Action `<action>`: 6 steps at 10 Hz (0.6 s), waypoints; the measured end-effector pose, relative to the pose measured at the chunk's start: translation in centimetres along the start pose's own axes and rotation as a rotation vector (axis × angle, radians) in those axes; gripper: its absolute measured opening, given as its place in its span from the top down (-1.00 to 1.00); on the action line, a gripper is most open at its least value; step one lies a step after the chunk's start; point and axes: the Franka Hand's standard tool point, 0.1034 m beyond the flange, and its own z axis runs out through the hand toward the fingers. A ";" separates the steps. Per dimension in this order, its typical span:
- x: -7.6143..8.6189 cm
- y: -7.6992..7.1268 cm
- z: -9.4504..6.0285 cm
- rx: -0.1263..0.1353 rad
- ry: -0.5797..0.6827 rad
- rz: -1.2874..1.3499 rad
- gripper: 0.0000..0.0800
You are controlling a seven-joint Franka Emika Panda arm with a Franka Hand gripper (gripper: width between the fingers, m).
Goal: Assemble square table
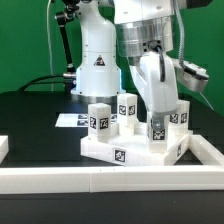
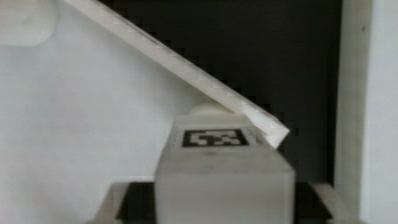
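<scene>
The square table's white slab (image 1: 100, 150) lies flat with a tag on its front edge. Three short white tagged legs stand upright on it: one (image 1: 98, 118) at the exterior view's left, one (image 1: 127, 108) behind it, and one (image 1: 179, 114) at the right rear. My gripper (image 1: 156, 118) is shut on a fourth leg (image 1: 158, 130), held upright at the slab's near right corner. In the wrist view this leg (image 2: 222, 180) fills the gap between my dark fingers (image 2: 134, 203), its tagged end pointing at the slab (image 2: 89, 110). Whether the leg touches the slab I cannot tell.
Long white border rails run along the front (image 1: 110, 181) and the exterior view's right (image 1: 207, 151), with a piece at the left edge (image 1: 3, 148). The marker board (image 1: 68, 120) lies on the black table behind the slab. The robot's white base (image 1: 97, 60) stands at the back.
</scene>
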 end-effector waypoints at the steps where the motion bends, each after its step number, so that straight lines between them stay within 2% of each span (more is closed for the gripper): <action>1: 0.0 0.0 0.0 0.000 0.000 0.000 0.27; 3: 0.0 0.0 0.0 0.001 0.000 -0.030 0.27; 4: 0.0 0.0 0.0 0.001 0.000 -0.084 -0.16; 5: 0.2 -0.1 -0.2 0.004 -0.001 -0.148 -0.47; 6: 0.2 -0.2 -0.2 0.004 -0.001 -0.276 -0.58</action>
